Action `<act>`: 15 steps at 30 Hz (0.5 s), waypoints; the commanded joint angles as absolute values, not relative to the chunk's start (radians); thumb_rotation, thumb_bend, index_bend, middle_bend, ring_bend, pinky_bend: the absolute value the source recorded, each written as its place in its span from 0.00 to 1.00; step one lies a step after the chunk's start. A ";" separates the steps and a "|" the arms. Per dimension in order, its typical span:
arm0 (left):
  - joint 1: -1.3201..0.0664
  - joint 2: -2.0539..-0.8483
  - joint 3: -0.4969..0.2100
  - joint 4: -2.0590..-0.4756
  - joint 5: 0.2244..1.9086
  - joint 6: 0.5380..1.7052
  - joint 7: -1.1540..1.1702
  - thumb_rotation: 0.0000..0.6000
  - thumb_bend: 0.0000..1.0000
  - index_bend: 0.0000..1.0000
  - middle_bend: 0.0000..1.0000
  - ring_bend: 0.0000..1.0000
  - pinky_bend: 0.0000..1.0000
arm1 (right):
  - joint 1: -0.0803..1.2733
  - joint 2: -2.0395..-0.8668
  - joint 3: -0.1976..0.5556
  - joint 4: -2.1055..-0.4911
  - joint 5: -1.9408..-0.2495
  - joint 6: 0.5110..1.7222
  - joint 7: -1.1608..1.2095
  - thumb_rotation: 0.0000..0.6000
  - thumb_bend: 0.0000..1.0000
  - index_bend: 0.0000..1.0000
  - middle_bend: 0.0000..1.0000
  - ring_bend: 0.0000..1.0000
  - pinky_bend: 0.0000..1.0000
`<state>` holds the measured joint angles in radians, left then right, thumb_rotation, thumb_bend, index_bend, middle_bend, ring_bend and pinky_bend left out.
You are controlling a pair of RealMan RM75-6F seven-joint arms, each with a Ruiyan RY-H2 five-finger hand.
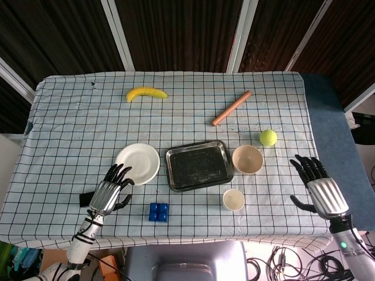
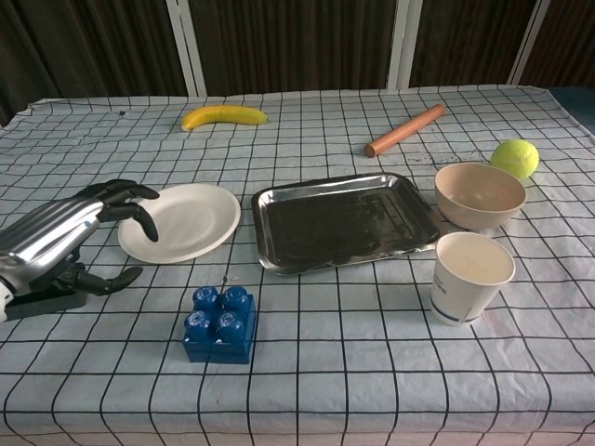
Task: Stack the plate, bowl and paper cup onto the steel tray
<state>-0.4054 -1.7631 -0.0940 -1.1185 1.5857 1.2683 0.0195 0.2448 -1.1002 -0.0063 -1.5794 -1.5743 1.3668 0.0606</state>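
Observation:
The steel tray (image 1: 196,165) (image 2: 344,221) lies bare at the table's middle. To its left sits the white plate (image 1: 137,164) (image 2: 180,221). A beige bowl (image 1: 247,159) (image 2: 480,195) stands just right of the tray, and the paper cup (image 1: 233,199) (image 2: 471,277) stands upright in front of the bowl. My left hand (image 1: 109,192) (image 2: 65,238) hovers open at the plate's near-left rim, fingertips reaching over the edge. My right hand (image 1: 319,188) is open over the table's right edge, well clear of bowl and cup; the chest view does not show it.
A blue block (image 1: 158,212) (image 2: 218,323) sits in front of the plate. A banana (image 1: 146,93) (image 2: 224,116), a wooden stick (image 1: 231,108) (image 2: 404,130) and a tennis ball (image 1: 268,137) (image 2: 514,158) lie further back. A black object (image 1: 87,198) rests by my left hand.

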 commanded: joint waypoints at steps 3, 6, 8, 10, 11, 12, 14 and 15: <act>-0.425 -1.863 -0.110 -1.002 1.581 1.311 0.017 1.00 0.31 0.49 0.16 0.03 0.06 | 0.243 -1.103 -0.008 -1.561 -1.570 1.352 0.086 1.00 0.18 0.00 0.00 0.00 0.00; -0.440 -1.903 -0.116 -0.938 1.570 1.304 -0.008 1.00 0.31 0.48 0.16 0.03 0.06 | 0.241 -1.104 -0.008 -1.555 -1.567 1.346 0.100 1.00 0.18 0.00 0.00 0.00 0.00; -0.451 -1.930 -0.122 -0.889 1.557 1.291 -0.025 1.00 0.31 0.48 0.16 0.03 0.06 | 0.240 -1.104 -0.008 -1.551 -1.566 1.343 0.106 1.00 0.18 0.00 0.00 0.00 0.00; -0.462 -1.954 -0.125 -0.843 1.547 1.275 -0.042 1.00 0.31 0.48 0.16 0.03 0.06 | 0.239 -1.103 -0.008 -1.549 -1.564 1.341 0.111 1.00 0.18 0.00 0.00 0.00 0.00; -0.466 -1.963 -0.127 -0.826 1.543 1.272 -0.051 1.00 0.31 0.48 0.16 0.03 0.06 | 0.238 -1.103 -0.008 -1.549 -1.563 1.341 0.112 1.00 0.18 0.00 0.00 0.00 0.00; -0.472 -1.976 -0.128 -0.802 1.541 1.273 -0.061 1.00 0.31 0.48 0.16 0.03 0.06 | 0.237 -1.103 -0.007 -1.548 -1.561 1.340 0.114 1.00 0.18 0.00 0.00 0.00 0.00; -0.478 -1.993 -0.128 -0.769 1.542 1.282 -0.073 1.00 0.31 0.48 0.17 0.03 0.06 | 0.236 -1.101 -0.006 -1.547 -1.558 1.336 0.115 1.00 0.18 0.00 0.00 0.00 0.00; -0.480 -2.003 -0.128 -0.752 1.541 1.284 -0.081 1.00 0.31 0.48 0.17 0.03 0.05 | 0.236 -1.099 -0.007 -1.547 -1.555 1.330 0.117 1.00 0.18 0.00 0.00 0.00 0.00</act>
<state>-0.4691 -1.9797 -0.1251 -0.7821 1.5469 1.2818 -0.0613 0.2364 -1.1006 -0.0069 -1.5471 -1.5572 1.3333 0.1157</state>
